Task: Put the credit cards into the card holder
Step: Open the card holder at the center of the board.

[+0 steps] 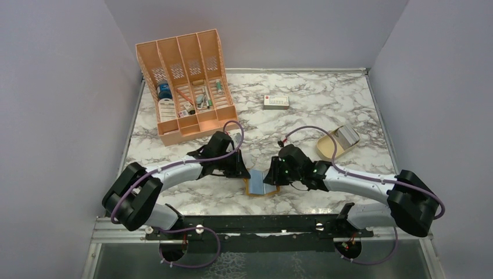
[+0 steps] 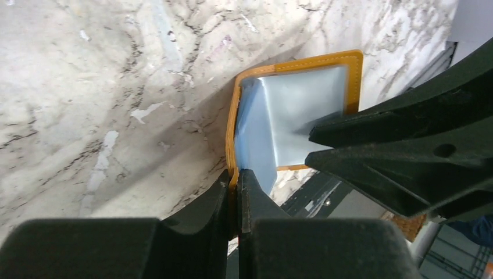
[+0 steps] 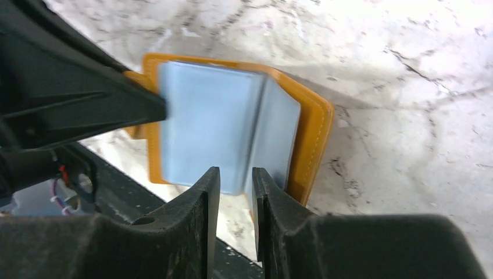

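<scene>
While open, wallet in end effector

- White box: a red mark at its left end; any lettering beside it is too small to read.
- Wallet: no lettering can be made out on its orange rim or grey-blue lining.

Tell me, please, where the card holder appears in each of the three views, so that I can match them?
Top external: card holder low in the centre, where the two arms meet.
Left wrist: open, centre-right, its orange edge pinched by the left hand.
Right wrist: open, centre-left, just above the right hand.
Shared landmark: the marble table, seen in all three.
</scene>
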Available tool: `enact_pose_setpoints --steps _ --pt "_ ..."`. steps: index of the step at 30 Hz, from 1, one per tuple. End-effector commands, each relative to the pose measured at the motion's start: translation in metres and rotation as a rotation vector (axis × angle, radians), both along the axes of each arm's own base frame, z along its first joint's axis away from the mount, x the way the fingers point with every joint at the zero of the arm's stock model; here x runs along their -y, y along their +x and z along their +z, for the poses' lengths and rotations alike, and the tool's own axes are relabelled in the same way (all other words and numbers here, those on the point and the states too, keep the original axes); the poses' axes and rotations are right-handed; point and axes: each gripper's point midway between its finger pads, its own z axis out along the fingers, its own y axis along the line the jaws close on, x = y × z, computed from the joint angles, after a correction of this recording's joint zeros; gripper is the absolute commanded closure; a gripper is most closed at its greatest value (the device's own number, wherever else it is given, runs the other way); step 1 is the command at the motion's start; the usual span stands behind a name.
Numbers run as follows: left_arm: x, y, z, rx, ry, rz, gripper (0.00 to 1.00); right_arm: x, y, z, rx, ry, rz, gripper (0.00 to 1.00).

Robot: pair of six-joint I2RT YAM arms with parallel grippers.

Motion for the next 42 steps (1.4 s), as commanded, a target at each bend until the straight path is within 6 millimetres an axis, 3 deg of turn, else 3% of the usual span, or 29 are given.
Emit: enact_pose_setpoints --steps 1,4,7,10,17,23,33,42 --pt "-0.01 0.011 -0.007 0.044 0.1 0.01 0.85 0.013 0.004 -0.022 0.018 -0.069 -0.04 0.74" --pt "-0.015 0.015 -0.007 0.062 0.141 0.018 0.76 0.011 0.002 -0.03 0.0 -0.069 -0.03 0.76" --pt "-0.014 0.019 -0.002 0.085 0.139 0.007 0.76 0.005 -0.003 -0.034 -0.023 -0.043 -0.006 0.76" --pt "-0.004 0.011 0.002 0.061 0.069 -0.038 0.8 -0.004 -0.003 -0.029 -0.024 0.005 0.007 0.75" --pt "-0.006 0.007 0.001 0.06 0.06 -0.028 0.8 -0.015 -0.002 -0.014 -0.017 0.068 0.017 0.75" --pt "-0.002 0.001 0.002 0.034 0.013 -0.031 0.78 -0.025 -0.004 -0.005 -0.015 0.121 0.048 0.59" --pt "0.003 -0.001 0.002 0.013 -0.024 -0.027 0.71 -0.032 -0.007 -0.014 -0.054 0.118 0.08 0.49" --pt "0.007 -0.001 0.005 0.008 -0.054 -0.028 0.96 -0.033 -0.009 -0.014 -0.059 0.113 0.089 0.4"
